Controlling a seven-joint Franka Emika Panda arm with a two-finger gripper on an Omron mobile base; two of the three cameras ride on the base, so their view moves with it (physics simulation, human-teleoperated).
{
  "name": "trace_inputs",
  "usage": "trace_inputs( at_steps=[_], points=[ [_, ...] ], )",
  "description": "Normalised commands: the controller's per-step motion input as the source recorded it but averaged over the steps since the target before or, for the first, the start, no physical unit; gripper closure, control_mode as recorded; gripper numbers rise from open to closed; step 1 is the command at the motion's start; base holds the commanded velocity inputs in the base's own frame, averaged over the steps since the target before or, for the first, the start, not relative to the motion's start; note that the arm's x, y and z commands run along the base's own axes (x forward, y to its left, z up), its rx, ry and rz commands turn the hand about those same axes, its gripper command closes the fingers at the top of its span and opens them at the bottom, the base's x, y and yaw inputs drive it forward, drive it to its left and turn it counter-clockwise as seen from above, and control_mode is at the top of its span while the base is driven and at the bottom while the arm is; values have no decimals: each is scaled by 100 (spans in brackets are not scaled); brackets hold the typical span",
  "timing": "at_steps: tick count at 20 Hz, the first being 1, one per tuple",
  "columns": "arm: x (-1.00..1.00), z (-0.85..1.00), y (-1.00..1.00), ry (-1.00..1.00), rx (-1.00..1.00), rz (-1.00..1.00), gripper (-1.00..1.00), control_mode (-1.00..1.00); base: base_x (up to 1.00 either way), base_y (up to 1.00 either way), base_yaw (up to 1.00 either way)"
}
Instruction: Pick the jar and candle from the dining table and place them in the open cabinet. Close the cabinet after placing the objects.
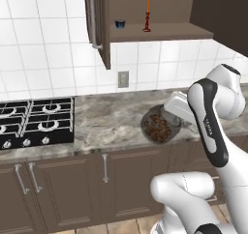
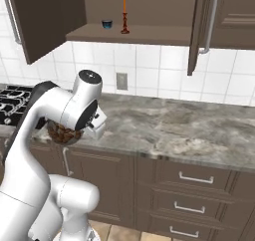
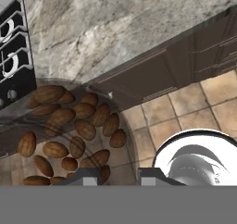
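Observation:
The jar (image 1: 159, 125) is round clear glass full of brown lumps, and it hangs over the front edge of the marble counter (image 1: 106, 117). My gripper (image 1: 164, 118) is shut on the jar (image 3: 69, 126), which lies tilted just beyond my fingertips (image 3: 88, 176) in the hand view. In the right base view the jar (image 2: 63, 133) peeks out from behind my arm. The orange candle (image 1: 147, 15) stands upright on the shelf of the open cabinet (image 1: 160, 32), above and behind the jar. The candle (image 2: 124, 13) and cabinet (image 2: 134, 33) are up at the top. The dining table is out of view.
A small dark blue cup (image 1: 119, 23) sits on the shelf left of the candle. The cabinet doors (image 1: 97, 20) (image 2: 199, 26) swing out over the counter. A black gas hob (image 1: 36, 119) lies to the left. Drawer fronts (image 2: 194, 178) and tiled floor (image 3: 185, 121) lie below.

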Motion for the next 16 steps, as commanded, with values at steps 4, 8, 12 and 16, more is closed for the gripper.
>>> trace_inputs(
  at_steps=[4,8,12,16],
  points=[
    [0,0,0,0,0,0,100,100,33,-35,-6],
    [0,0,0,0,0,0,100,100,37,-29,-1],
    [0,0,0,0,0,0,100,100,35,-26,0],
    [0,0,0,0,0,0,100,100,39,-19,0]
  ],
)
